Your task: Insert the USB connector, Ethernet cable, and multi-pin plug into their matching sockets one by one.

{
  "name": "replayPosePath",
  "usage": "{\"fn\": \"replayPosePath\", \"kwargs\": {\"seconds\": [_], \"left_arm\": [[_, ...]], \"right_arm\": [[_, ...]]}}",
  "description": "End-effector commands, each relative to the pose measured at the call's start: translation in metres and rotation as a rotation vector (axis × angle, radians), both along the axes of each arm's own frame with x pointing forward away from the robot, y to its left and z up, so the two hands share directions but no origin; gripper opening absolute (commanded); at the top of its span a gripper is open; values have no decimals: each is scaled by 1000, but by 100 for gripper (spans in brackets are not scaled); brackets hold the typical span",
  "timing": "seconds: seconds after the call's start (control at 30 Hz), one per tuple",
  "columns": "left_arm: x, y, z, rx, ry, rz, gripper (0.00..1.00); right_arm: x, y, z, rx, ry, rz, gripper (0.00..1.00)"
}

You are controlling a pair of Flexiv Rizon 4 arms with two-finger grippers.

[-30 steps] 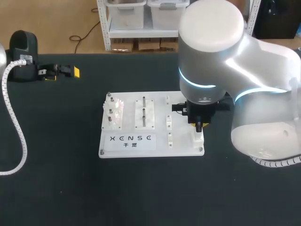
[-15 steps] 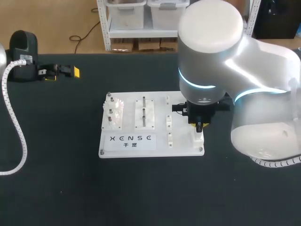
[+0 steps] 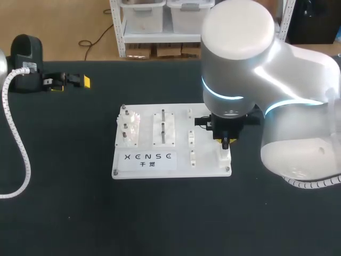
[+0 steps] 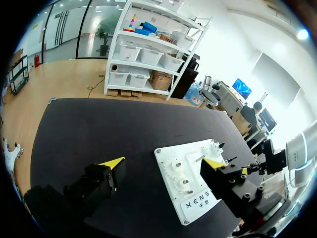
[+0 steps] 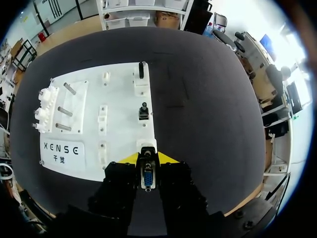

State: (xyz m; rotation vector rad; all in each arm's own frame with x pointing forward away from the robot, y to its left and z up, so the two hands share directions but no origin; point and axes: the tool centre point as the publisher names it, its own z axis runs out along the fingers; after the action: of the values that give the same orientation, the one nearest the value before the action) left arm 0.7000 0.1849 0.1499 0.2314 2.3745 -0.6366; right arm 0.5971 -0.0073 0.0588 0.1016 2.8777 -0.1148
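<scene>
Counter: a dark counter (image 3: 64, 202) with a white board (image 3: 205, 165) lying flat near its middle.
Right arm: comes in from the right and hangs over the board's near right corner.
Right gripper: the right gripper (image 5: 147, 157) points straight down at that corner (image 3: 226, 141). Its two fingers are clamped on the multi-pin plug from both sides, with a yellow tip showing on each side of it.
Multi-pin plug: the multi-pin plug (image 5: 147, 177) is held upright between the right gripper's fingers, its blue pin face visible in the right wrist view. Its end meets the white socket block (image 5: 147, 147) at the near end of the board's right column. How deep it sits I cannot tell.
Other connectors: farther along the same right column, a middle dark connector (image 5: 144, 111) and a far dark connector (image 5: 141, 70) each stand upright in a white holder. I cannot tell which is the USB and which the Ethernet.
Rest of board: a white gear block (image 3: 129, 128) on the left side, a plate with metal pegs (image 3: 164, 127) just right of it, then a column of small white clips (image 3: 191, 137).
Left gripper: the left gripper (image 3: 71, 84) sits at the far left of the counter, well apart from the board. Its fingers stand wide apart (image 4: 162, 162) with nothing between them.
Left arm cable: a white coiled cable (image 3: 16, 133) curves down the counter's left edge.
</scene>
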Motion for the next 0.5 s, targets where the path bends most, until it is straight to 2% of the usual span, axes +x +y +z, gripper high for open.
{"fn": "replayPosePath", "kwargs": {"seconds": [0.03, 0.5], "left_arm": [[0, 0, 0, 0, 0, 0, 100], [0, 0, 0, 0, 0, 0, 100]], "right_arm": [[0, -1, -1, -2, -1, -1, 0], [-2, -2, -1, 1, 8, 1, 0]]}}
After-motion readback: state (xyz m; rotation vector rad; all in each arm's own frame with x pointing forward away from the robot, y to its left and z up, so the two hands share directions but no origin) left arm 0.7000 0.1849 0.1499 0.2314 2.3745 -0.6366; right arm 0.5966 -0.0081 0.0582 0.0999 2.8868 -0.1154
